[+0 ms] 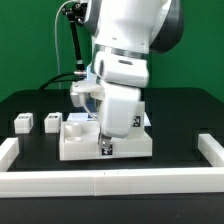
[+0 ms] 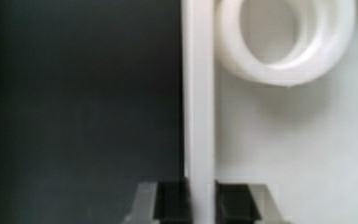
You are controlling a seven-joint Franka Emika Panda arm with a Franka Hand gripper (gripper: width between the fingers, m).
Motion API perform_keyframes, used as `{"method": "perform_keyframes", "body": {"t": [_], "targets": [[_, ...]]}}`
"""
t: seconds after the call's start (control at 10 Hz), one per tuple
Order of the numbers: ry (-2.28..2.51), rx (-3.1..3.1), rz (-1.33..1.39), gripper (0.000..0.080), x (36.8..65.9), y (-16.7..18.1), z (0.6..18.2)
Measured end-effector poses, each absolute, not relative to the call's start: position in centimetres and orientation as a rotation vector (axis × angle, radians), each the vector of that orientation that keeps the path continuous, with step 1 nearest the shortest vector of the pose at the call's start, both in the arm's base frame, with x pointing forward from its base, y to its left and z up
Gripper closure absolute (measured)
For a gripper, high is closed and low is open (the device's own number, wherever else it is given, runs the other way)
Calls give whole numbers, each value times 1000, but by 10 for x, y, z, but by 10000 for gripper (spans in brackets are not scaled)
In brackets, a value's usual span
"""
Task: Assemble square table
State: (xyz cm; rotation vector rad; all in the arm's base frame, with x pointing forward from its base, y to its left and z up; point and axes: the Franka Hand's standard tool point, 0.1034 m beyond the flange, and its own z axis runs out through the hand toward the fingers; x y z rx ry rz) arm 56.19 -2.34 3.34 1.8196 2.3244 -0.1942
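Note:
The white square slab (image 1: 85, 140) lies rimmed side up in the middle of the table. My gripper (image 1: 104, 138) is down at its front edge. In the wrist view the slab's thin rim wall (image 2: 199, 100) runs straight between my two dark fingers (image 2: 167, 203), which press on both sides of it. A round socket ring (image 2: 282, 40) shows on the slab beside the rim. Two short white block legs (image 1: 22, 122) (image 1: 51, 122) stand on the black table at the exterior view's left. The slab's raised rim shows at its far right corner.
A long white rail (image 1: 100, 181) runs along the table's front and turns up at both ends (image 1: 212, 150). The robot's arm (image 1: 125, 50) hides the back part of the slab. A black cable hangs behind at the left.

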Motion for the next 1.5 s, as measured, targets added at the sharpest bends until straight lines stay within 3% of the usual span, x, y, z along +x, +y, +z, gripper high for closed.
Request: {"method": "perform_keyframes", "body": {"t": [0.2, 0.7, 0.9, 1.1, 1.5], "targets": [[2433, 1651, -225, 739, 567, -7, 33], [2649, 1268, -316, 739, 565, -23, 32], [2780, 1023, -376, 739, 565, -14, 33], [2807, 1014, -416, 739, 569, 5, 37], [2803, 1030, -412, 739, 568, 1, 35]]}}
